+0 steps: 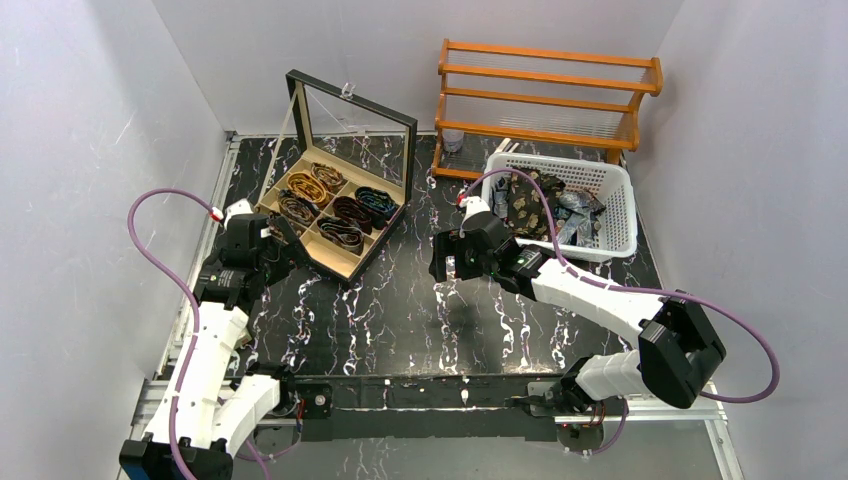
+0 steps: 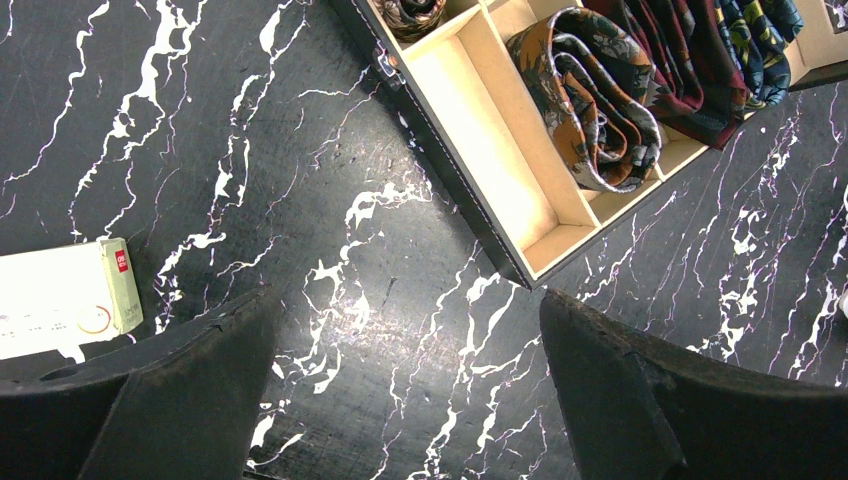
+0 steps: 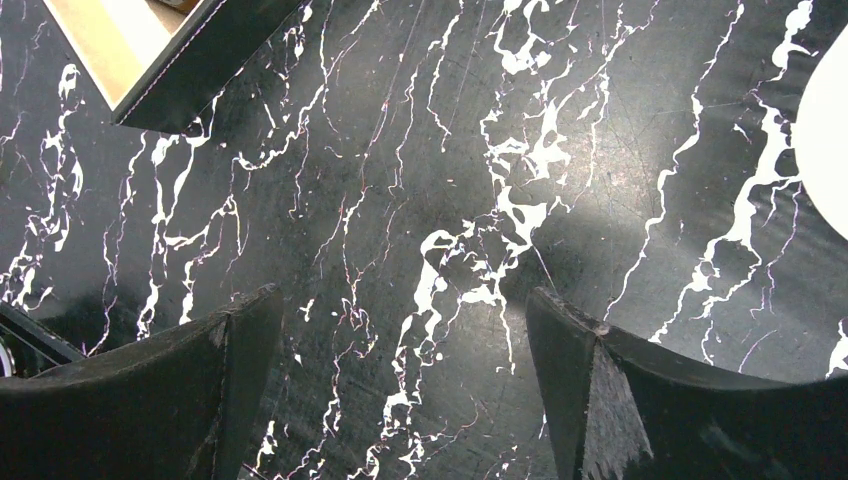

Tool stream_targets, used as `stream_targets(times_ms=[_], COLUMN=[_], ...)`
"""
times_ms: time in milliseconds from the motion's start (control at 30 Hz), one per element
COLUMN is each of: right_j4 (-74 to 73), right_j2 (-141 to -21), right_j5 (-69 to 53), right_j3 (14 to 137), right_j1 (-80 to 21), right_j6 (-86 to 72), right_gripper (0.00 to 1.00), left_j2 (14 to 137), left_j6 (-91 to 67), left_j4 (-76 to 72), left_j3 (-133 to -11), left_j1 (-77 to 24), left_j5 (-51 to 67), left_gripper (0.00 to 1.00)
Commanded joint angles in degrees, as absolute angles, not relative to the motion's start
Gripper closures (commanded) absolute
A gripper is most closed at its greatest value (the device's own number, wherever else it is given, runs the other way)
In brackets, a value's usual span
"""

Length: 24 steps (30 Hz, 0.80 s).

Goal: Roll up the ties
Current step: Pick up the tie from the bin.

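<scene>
Rolled ties (image 1: 335, 205) packed in the compartments of an open box (image 1: 350, 258), lid raised, far left on the black marbled table (image 1: 400, 320). In the left wrist view, one orange-grey coil (image 2: 595, 100) next to a bare compartment (image 2: 490, 150) at the box corner. More loose ties (image 1: 540, 205), limp and heaped in a white basket (image 1: 622, 225) at the far right, in front of a wooden rack (image 1: 545, 78). Left gripper (image 2: 407, 300) just beside the near corner of the box, over bare table, fingers wide apart, nothing between. Right gripper (image 3: 400, 298) between box and basket, closer to the basket, fingers also spread wide, holding nothing.
</scene>
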State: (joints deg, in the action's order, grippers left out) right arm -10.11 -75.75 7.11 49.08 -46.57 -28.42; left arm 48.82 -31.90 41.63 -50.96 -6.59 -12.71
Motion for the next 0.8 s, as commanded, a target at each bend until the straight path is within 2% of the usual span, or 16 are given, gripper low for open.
stream_targets(times_ms=[0, 367, 500, 567, 767], right_j4=[-8.53, -10.16, -4.74, -0.97, 3.32], right_j2=[-75.27, -75.79, -79.42, -83.36, -97.62], right_j5=[6.85, 8.93, -6.26, -13.01, -15.79], right_j3=[51.1, 52.33, 51.33, 50.93, 58.09], right_j1=[-46.67, -46.62, -46.72, -47.17, -54.33], right_j6=[-29.18, -29.05, -31.06, -32.99, -35.26], right_gripper=[0.01, 0.01, 0.02, 0.05, 0.07], left_j2=[47.46, 46.24, 46.51, 46.87, 42.88], left_j6=[-31.52, -33.05, -33.13, -33.28, -35.23], left_j4=[42.44, 39.22, 37.87, 38.13, 39.64], left_j3=[-52.11, -49.68, -48.3, -48.15, -46.55], left_j1=[-6.33, -6.33, -6.33, -6.33, -6.33], left_j5=[-14.26, -11.41, -8.54, -7.66, -8.13], left_gripper=[0.02, 0.02, 0.02, 0.02, 0.02])
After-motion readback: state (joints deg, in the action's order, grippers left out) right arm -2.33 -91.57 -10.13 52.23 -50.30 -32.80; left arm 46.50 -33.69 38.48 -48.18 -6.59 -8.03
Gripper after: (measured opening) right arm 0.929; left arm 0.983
